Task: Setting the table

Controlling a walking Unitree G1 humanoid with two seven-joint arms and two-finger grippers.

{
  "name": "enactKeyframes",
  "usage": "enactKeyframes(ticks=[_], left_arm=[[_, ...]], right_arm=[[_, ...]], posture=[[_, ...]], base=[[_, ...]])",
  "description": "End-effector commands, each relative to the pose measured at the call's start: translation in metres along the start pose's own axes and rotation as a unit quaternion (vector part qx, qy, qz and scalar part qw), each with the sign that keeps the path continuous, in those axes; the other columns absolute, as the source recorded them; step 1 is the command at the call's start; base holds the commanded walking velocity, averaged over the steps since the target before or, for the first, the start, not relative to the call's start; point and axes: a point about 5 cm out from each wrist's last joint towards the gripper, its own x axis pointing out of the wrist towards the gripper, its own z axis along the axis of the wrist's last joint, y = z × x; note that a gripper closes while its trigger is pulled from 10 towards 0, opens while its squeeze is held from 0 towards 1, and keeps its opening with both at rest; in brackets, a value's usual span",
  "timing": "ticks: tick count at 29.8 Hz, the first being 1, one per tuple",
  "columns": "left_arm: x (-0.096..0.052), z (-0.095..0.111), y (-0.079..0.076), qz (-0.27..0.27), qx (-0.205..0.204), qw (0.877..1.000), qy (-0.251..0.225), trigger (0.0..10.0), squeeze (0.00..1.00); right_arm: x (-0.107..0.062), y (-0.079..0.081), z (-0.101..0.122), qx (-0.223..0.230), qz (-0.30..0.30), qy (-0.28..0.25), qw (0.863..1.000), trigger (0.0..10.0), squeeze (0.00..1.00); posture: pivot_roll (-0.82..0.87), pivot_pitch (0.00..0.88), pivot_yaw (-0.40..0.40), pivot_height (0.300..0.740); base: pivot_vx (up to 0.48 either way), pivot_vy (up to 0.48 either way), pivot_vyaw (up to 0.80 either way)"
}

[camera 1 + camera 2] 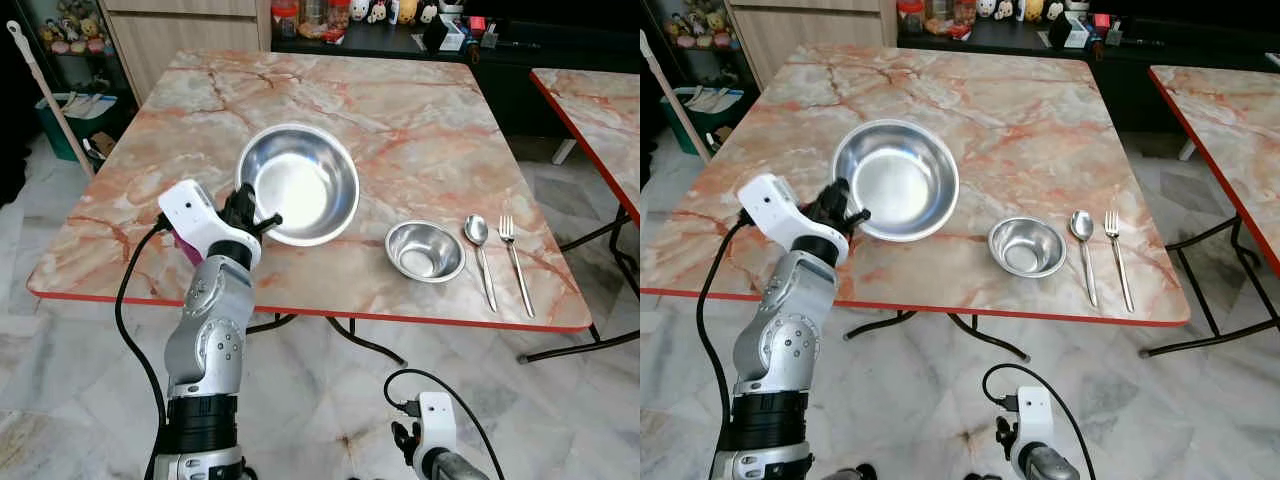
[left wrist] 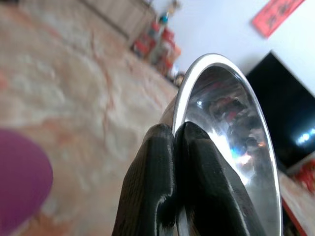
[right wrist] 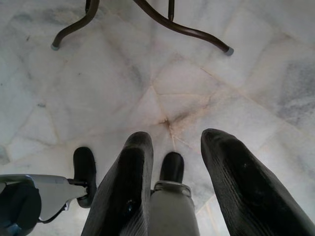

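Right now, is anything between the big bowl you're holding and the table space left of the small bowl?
Nothing visible: the left end effector grips the large steel bowl by its rim, and the marble tabletop beside the small bowl is bare.

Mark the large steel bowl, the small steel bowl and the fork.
large steel bowl (image 1: 305, 190): left eye view, inside bottom.
small steel bowl (image 1: 425, 250): left eye view, inner base.
fork (image 1: 515, 262): left eye view, mid-handle.

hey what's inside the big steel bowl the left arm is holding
Nothing: the big bowl shows only bare shiny metal, tilted, with the left gripper jaws shut on its near rim. The rim patch under the jaws is covered.
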Motion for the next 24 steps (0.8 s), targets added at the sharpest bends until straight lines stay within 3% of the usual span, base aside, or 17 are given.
enactKeyframes(ticks=[1, 3, 4, 9, 24], left_arm=[[0.006, 0.009, -0.007, -0.015, 0.027, 0.999, -0.041, 10.0, 0.00], [0.007, 0.010, -0.007, -0.014, 0.044, 0.998, -0.050, 10.0, 0.00], [0.010, 0.010, -0.006, -0.014, 0.076, 0.996, -0.053, 10.0, 0.00], [0.013, 0.014, -0.002, -0.011, 0.095, 0.993, -0.064, 10.0, 0.00], [0.014, 0.020, 0.004, -0.003, 0.103, 0.991, -0.089, 10.0, 0.00]], right_arm=[[-0.001, -0.005, -0.002, 0.004, -0.007, 0.003, 1.000, 10.0, 0.00], [-0.001, -0.006, -0.001, 0.006, -0.010, 0.001, 1.000, 10.0, 0.00], [-0.001, -0.007, -0.001, 0.008, -0.011, 0.000, 1.000, 10.0, 0.00], [-0.002, -0.010, -0.003, 0.008, -0.017, 0.002, 1.000, 10.0, 0.00], [-0.004, -0.016, -0.004, 0.008, -0.023, 0.001, 1.000, 10.0, 0.00]], posture=[[0.12, 0.138, -0.089, 0.740], [0.12, 0.141, -0.091, 0.740], [0.11, 0.147, -0.088, 0.740], [0.10, 0.144, -0.084, 0.740], [0.09, 0.108, -0.085, 0.740]], base=[[0.000, -0.337, 0.00], [0.000, -0.480, 0.00], [0.000, -0.480, 0.00], [0.000, -0.480, 0.00], [0.000, -0.474, 0.00]])
